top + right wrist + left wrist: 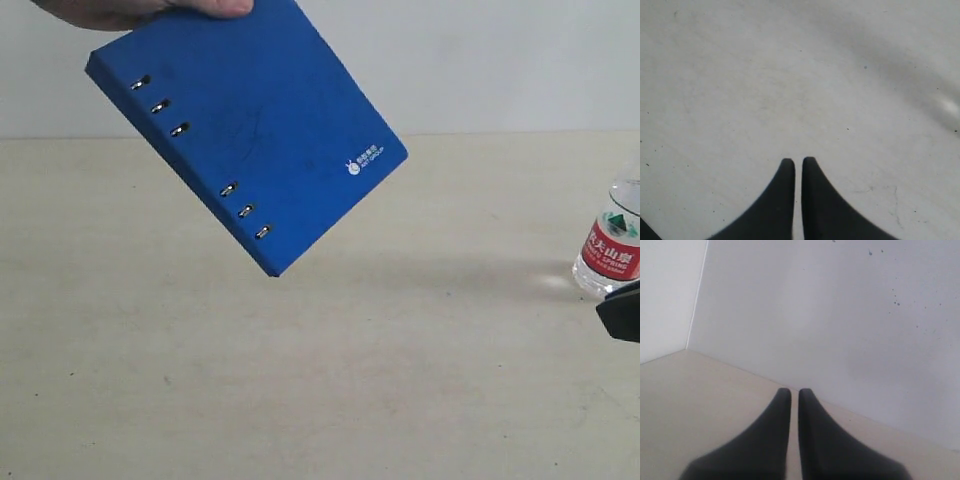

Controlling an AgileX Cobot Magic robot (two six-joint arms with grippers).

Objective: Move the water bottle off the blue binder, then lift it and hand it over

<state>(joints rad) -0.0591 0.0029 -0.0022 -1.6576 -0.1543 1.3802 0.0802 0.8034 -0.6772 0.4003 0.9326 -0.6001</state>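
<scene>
While both claws sit clenched on nothing, the blue binder [250,130] hangs tilted in the air, pinched at its top edge by a person's hand [150,8]. It is well clear of either claw, and neither wrist view catches it. The left claw [794,392] has its tips almost touching and points at bare table and the wall [840,315]. The right claw [798,165] is drawn in the same way and looks straight down at the table [300,400].

The water bottle [612,245] stands upright on the table, off the binder. It is just beside a dark corner [622,312] that I take to be the right arm.

That closeness is the first danger! Any swing from that arm could clip the bottle's base and topple it, and a light bottle like that would roll.

The second danger is the binder itself. Only that top edge is held, with the lower corner hanging free, so it could slip. With both claws clenched, neither is ready to catch it.
</scene>
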